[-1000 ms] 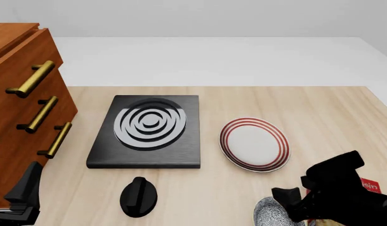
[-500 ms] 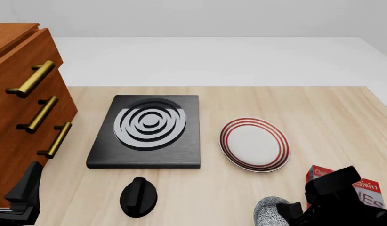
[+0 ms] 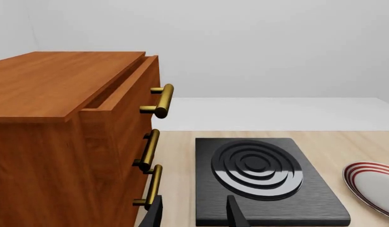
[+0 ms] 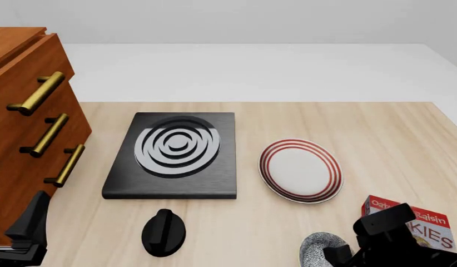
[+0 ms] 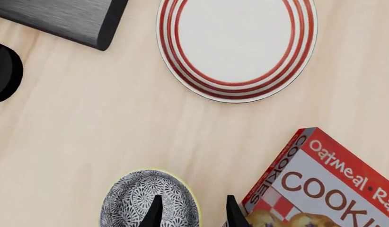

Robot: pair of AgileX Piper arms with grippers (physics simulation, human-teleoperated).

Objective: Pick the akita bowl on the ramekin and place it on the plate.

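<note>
The akita bowl [image 5: 141, 201], speckled grey and white, sits at the table's near edge [image 4: 316, 250]. My right gripper [image 5: 193, 213] is open and straddles its rim: one finger [image 5: 154, 211] is over the bowl's inside, the other [image 5: 233, 211] outside by a cookie box. In the front view the right gripper [image 4: 338, 257] is mostly cut off at the bottom. The ramekin is hidden. The red-ringed plate [image 4: 301, 169] [image 5: 237, 45] lies bare beyond the bowl. By the cabinet, my left gripper [image 3: 194, 216] is open and holds nothing.
An oatmeal cookie box [image 4: 415, 223] lies right of the bowl, close to the right arm. A black slab with white rings [image 4: 173, 154] sits mid-table, a black knob [image 4: 164, 232] in front of it. A wooden drawer cabinet [image 4: 28, 128] stands at the left.
My right arm has drawn back and down toward the near edge, uncovering the cookie box, and its fingers now sit at the bowl's rim. The left arm has not moved.
</note>
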